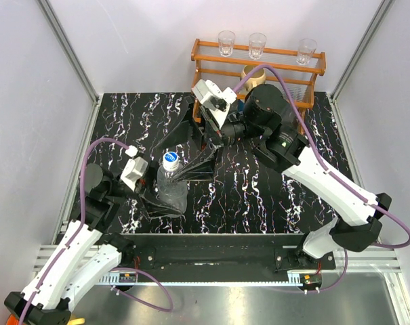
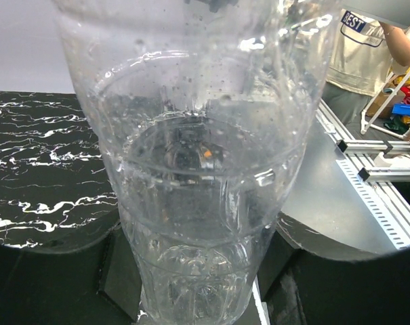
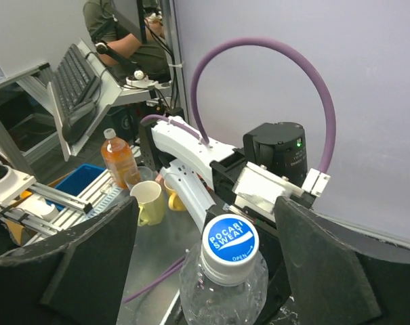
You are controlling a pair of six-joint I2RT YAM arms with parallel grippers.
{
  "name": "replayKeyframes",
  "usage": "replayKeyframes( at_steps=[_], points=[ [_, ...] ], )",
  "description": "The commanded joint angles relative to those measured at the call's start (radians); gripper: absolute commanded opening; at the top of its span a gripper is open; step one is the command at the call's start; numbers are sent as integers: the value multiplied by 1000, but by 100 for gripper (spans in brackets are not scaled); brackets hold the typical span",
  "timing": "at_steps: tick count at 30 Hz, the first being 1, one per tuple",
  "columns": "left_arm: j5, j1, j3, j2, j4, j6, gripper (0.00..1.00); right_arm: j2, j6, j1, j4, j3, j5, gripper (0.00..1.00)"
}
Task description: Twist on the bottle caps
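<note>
The clear ribbed bottle (image 1: pixel 171 189) is held upright in the air above the table's front left. It fills the left wrist view (image 2: pixel 198 169). The blue cap with white lettering (image 1: pixel 170 160) sits on its neck, and the right wrist view also shows it (image 3: pixel 230 245). My left gripper (image 1: pixel 156 198) is shut on the bottle's lower body (image 2: pixel 198 298). My right gripper (image 1: pixel 194 168) is open. Its two dark fingers stand either side of the cap with wide gaps (image 3: pixel 206 210), not touching it. The orange cap is out of view. An orange-coloured bottle (image 3: pixel 118 160) stands off the table, beyond the near edge.
A wooden rack (image 1: pixel 259 54) with three clear glasses (image 1: pixel 257 45) stands at the back, with a tan mug (image 1: pixel 251 72) behind my right arm. Yellow mugs (image 3: pixel 148 201) sit off the table by the orange-coloured bottle. Grey walls close in both sides.
</note>
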Motion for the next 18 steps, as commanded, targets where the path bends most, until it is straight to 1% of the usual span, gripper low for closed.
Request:
replayKeyframes(
  at_steps=[1,9,13,14,16,17,18],
  points=[
    [-14,-3,-6,-21,61,12,47,20,69,-2,108,3,-58,86],
    [-29,-3,4,-23,50,20,47,40,86,-2,90,13,-47,82],
    [-37,-2,7,-26,34,29,46,51,92,-4,85,23,-52,74],
    [-41,-3,7,-26,32,32,46,51,94,-5,82,22,-59,64],
    [-50,-3,8,-26,30,32,46,51,95,-5,79,23,-59,53],
    [-53,-3,8,-26,29,32,46,49,97,-5,76,23,-61,41],
    [-58,-2,7,-27,27,34,46,49,98,-7,74,22,-62,36]
  ],
)
